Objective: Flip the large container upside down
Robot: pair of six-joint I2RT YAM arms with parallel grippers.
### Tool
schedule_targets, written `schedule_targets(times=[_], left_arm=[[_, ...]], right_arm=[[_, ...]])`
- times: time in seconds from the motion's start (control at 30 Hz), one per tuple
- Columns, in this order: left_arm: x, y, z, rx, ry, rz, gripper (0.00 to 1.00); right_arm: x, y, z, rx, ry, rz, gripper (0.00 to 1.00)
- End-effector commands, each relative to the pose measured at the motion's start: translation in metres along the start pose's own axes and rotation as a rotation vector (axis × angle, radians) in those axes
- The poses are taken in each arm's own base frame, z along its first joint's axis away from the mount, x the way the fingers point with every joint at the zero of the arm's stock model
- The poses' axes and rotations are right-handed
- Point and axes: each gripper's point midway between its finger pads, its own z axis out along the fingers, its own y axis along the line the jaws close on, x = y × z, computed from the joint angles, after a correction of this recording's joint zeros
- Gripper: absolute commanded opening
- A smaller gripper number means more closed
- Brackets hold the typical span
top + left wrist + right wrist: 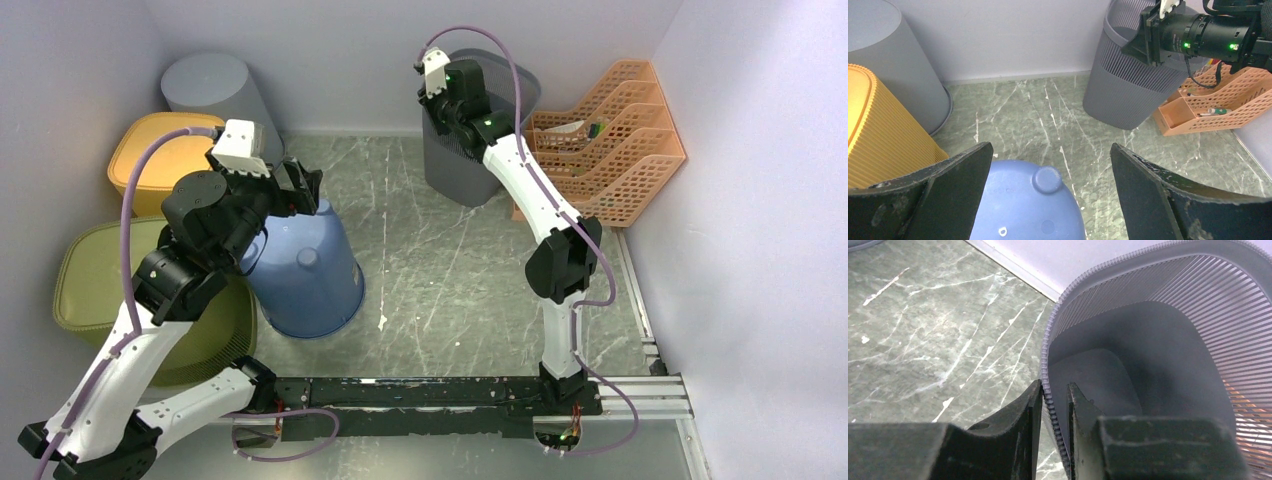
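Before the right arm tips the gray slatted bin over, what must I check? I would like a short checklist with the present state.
1. The right gripper is astride the rim of the gray slatted bin: ok.
2. Grip firm enough to tip: cannot tell.
3. Bin empty: ok, as far as its inside shows.
4. Room toward the orange file rack: not ok, it stands close beside.
5. The left gripper is open above the blue bucket, apart from the bin: ok.
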Motion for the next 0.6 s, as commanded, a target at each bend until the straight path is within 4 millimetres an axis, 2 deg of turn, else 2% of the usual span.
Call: schedule_targets(times=[0.0,0.07,0.2,0.33,0.4,0.5,0.57], left_arm=[[-0.004,0.004,-0.002,-0.018,-0.020,-0.005,1.00],[-0.004,0.005,-0.003,-0.018,-0.021,-0.007,1.00],[-0.005,0.006,-0.006,-0.020,-0.024,-0.009,1.00],[-0.007,0.009,-0.010,-0.030,-0.024,-0.006,1.00],[-0.008,0.011,-0.012,-0.037,-0.029,-0.005,1.00],[-0.010,0.012,-0.014,-0.043,-0.035,-0.006,1.00],[-0.012,0.012,-0.014,-0.042,-0.036,-0.007,1.00]], right_arm=[[0.048,0.004,0.011,-0.027,0.136,0.017,0.19],[0.053,0.010,0.012,-0.050,0.139,0.023,0.22],[0.060,0.018,0.017,-0.077,0.146,0.044,0.39],[0.064,0.021,0.021,-0.088,0.159,0.053,0.41],[0.062,0.021,0.020,-0.086,0.157,0.055,0.31],[0.052,0.022,0.015,-0.097,0.121,0.067,0.00],[0.038,0.027,0.010,-0.130,0.073,0.092,0.00]])
